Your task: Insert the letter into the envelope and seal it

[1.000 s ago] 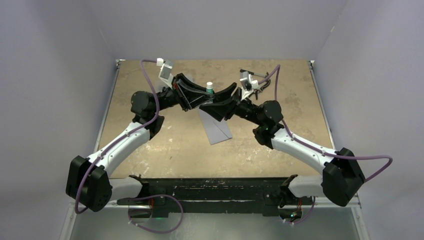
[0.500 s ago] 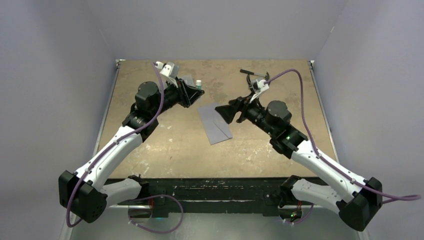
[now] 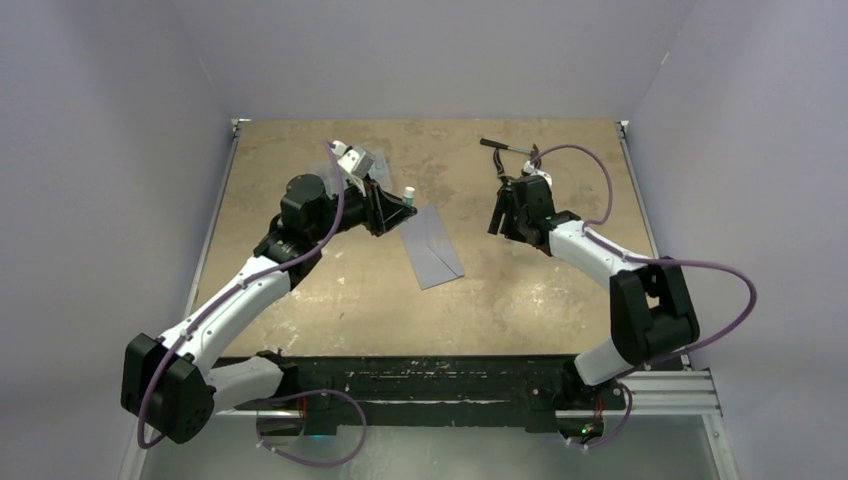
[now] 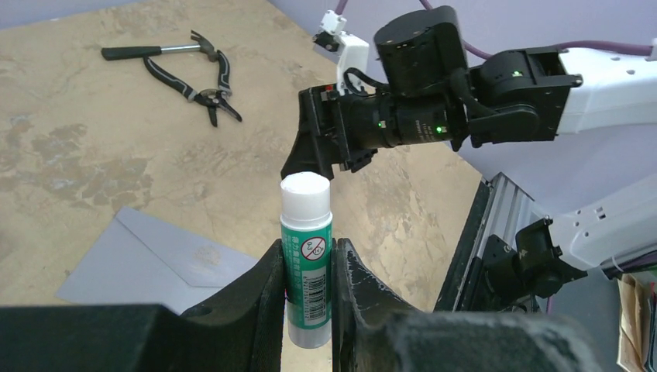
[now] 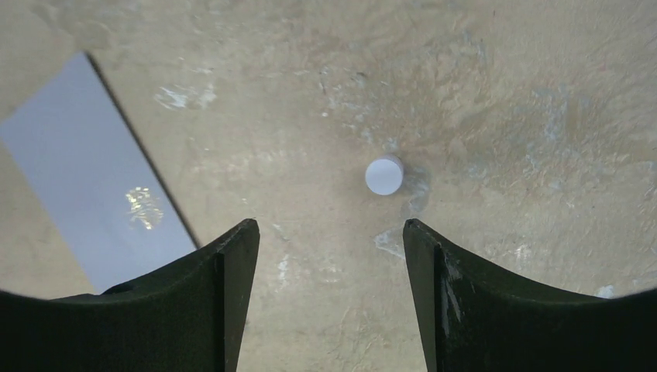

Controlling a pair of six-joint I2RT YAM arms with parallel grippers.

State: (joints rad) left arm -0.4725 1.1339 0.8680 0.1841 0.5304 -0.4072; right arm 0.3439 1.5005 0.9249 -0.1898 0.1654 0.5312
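Note:
The grey-lavender envelope (image 3: 430, 245) lies flat mid-table; its pointed flap outline and a shiny smear show in the left wrist view (image 4: 147, 260). No letter shows in any view. My left gripper (image 3: 392, 207) hovers at the envelope's far left corner, shut on a green-and-white glue stick (image 4: 307, 225) that stands upright between the fingers. My right gripper (image 3: 500, 215) hangs open to the right of the envelope, nothing between its fingers (image 5: 329, 232). On the table just beyond them lies a small white round cap (image 5: 384, 175). The envelope's edge (image 5: 93, 170) is at the left of that view.
Black-handled pliers (image 3: 505, 148) and another tool lie at the far right of the table, behind the right gripper, also in the left wrist view (image 4: 194, 74). Metal rails run along the table's left and right edges (image 3: 640, 215).
The two grippers, together over the glue stick a second ago, have parted. The right one opened and drew back right. The left kept the stick and moved to the envelope's far corner.

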